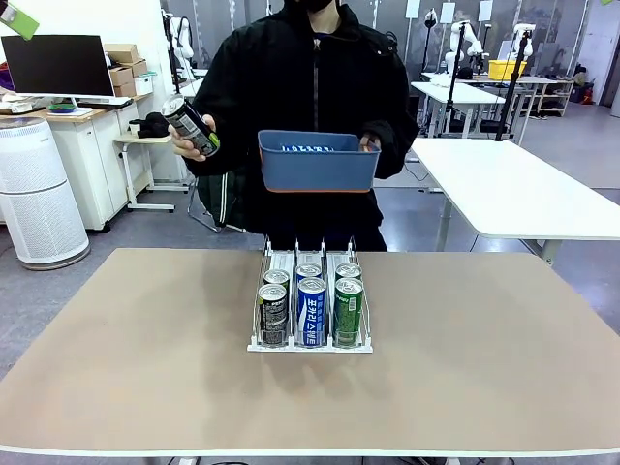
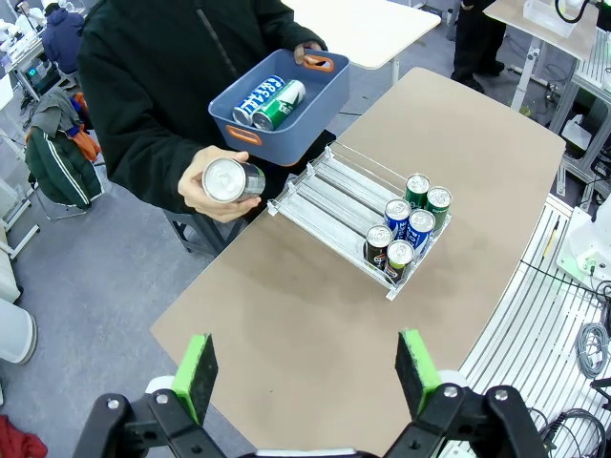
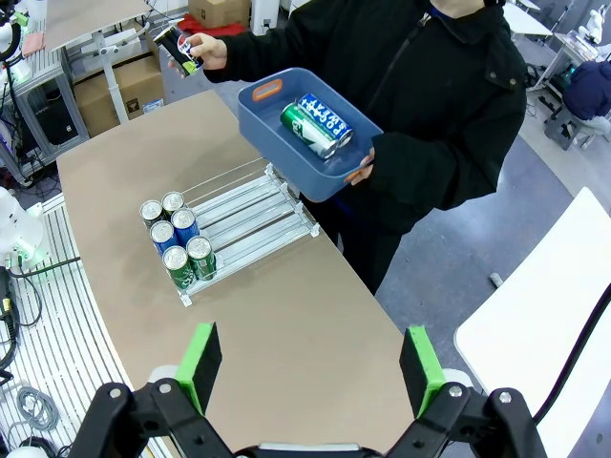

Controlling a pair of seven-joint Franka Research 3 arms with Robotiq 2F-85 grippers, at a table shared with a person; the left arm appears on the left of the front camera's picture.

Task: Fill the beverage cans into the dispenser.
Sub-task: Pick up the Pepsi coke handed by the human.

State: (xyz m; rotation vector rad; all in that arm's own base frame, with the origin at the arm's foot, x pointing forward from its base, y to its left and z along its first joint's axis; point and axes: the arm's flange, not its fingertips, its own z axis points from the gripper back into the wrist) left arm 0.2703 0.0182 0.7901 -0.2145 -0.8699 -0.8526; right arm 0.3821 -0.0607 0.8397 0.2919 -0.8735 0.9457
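Six slim aluminium beverage cans (image 1: pixel 310 302) stand at the near end of the clear three-lane dispenser (image 1: pixel 310 347), and the black can (image 1: pixel 194 126) clasped in the person's hand (image 1: pixel 182 147) beyond it could jam if fed crooked, while left gripper (image 2: pixel 310 367) and right gripper (image 3: pixel 310 367) gape empty.

Left gripper (image 2: pixel 307 374), black two-finger unit with green pads (image 2: pixel 196 374): jaws spread wide, nothing between them, poised high over the tan tabletop (image 2: pixel 315 296) toward its left edge. Right gripper (image 3: pixel 310 369), same build: jaws equally wide, empty, poised high toward the right edge, clear of the surface.
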